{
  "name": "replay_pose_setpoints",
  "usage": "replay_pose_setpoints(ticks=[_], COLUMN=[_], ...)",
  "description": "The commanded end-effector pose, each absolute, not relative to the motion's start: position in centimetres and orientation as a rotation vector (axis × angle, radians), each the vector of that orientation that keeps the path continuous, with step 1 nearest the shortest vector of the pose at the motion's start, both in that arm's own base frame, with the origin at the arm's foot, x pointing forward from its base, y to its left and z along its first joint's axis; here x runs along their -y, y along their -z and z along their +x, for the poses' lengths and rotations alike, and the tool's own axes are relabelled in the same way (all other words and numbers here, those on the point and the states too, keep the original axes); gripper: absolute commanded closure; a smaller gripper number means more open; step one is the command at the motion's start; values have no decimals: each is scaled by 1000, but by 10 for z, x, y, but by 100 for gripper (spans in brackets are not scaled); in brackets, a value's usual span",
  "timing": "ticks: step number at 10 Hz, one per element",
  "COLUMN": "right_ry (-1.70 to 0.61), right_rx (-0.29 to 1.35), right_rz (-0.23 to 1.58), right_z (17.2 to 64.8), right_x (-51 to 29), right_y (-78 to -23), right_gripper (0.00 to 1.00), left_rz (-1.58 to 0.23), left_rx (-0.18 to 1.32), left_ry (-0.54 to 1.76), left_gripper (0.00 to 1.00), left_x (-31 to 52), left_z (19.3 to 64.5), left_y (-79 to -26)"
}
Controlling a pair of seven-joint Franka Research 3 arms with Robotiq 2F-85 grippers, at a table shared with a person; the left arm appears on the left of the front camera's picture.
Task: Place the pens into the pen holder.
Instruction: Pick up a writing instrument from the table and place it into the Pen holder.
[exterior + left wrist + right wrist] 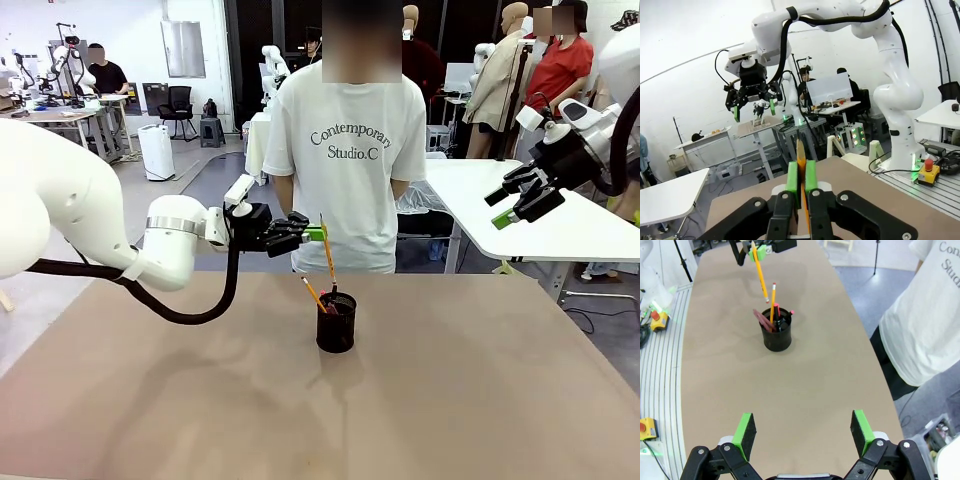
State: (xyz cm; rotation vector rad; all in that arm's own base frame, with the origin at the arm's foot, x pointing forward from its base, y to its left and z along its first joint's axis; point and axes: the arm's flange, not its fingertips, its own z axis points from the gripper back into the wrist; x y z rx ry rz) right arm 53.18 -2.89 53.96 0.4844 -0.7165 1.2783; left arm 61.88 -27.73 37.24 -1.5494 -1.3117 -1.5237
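my left gripper (pixel 318 234) is clenched on a yellow pencil (pixel 327 255) hanging at 12 o'clock above the pen holder (pixel 336 322); the tip sits near the rim. risk: released tilted, it strikes the rim or the pens inside and drops onto the table (pixel 480 400). my right gripper (pixel 520 203) is released, empty.

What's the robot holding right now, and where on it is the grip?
The left gripper pinches a yellow-orange pencil by its upper end above the pen holder. The right gripper holds nothing.

left pincer (pixel 322 234) clamped shut above table, right pincer (pixel 518 205) raised, spread wide
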Motion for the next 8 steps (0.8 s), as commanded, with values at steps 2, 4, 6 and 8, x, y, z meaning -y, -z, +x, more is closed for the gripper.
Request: replay_pose_setpoints(ticks=[2, 4, 6, 8], right_ry=[-1263, -1263, -1263, -1263], right_rx=[697, 697, 697, 697], right_rz=[481, 481, 481, 481], right_z=[529, 529, 529, 529], right_x=[27, 27, 27, 27], right_y=[-542, -542, -542, -542], right_gripper=[0, 0, 0, 0], left_rz=[-1552, -1563, -1597, -1619], left_rx=[1211, 1159, 1128, 1096], left_ry=[1563, 1551, 1529, 1530], left_gripper=[100, 100, 100, 100], left_x=[289, 299, 305, 310], left_z=[640, 659, 672, 678], left_y=[-363, -351, -340, -331])
